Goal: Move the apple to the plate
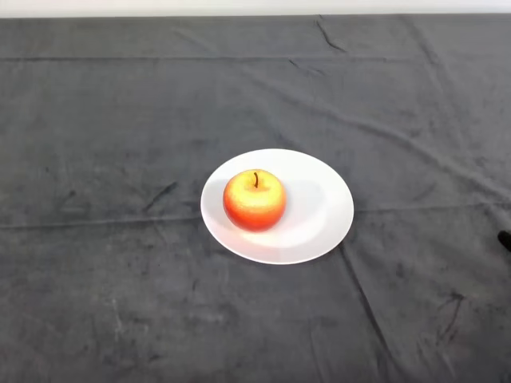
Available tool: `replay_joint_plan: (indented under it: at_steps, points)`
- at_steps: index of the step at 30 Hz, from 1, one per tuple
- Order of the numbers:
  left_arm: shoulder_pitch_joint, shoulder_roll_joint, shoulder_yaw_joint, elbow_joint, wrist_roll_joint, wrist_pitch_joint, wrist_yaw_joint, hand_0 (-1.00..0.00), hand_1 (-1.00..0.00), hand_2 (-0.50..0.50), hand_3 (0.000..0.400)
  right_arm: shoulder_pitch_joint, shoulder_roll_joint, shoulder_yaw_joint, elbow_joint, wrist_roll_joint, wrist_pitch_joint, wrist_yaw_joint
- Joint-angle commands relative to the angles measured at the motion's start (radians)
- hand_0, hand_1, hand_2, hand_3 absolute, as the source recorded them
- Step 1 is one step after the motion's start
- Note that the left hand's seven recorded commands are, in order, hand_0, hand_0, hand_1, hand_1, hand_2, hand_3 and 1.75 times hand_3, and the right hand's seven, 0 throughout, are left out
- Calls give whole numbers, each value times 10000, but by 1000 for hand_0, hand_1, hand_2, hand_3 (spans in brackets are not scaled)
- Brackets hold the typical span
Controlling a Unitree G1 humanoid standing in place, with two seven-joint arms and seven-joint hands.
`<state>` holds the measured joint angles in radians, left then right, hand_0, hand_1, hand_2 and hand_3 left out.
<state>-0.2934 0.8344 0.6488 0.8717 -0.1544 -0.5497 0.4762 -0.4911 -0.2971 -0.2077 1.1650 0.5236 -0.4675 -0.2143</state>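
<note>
The apple (255,199) sits upright, stem up, on the left half of the white plate (319,209) in the middle of the dark-clothed worktop (120,120), and with my hand nowhere in view, I can't tell which way it lies from the apple.

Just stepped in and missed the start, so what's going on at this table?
Nothing is being handled at this moment. A red and yellow apple sits upright, stem up, on the left part of a white plate, which rests on the dark cloth covering the table. Judging from that, the apple is already on the plate.
</note>
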Motion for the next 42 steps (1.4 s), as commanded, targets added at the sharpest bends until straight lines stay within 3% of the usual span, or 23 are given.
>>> replay_joint_plan:
  at_steps: [1,42]
  points:
    - [-423,495,316,328,12,-234,-39,0,0,0,0,470,224,30,571,191,339,-41]
    - [-541,485,295,556,7,-323,-375,0,0,0,0,449,221,39,622,206,307,-27]
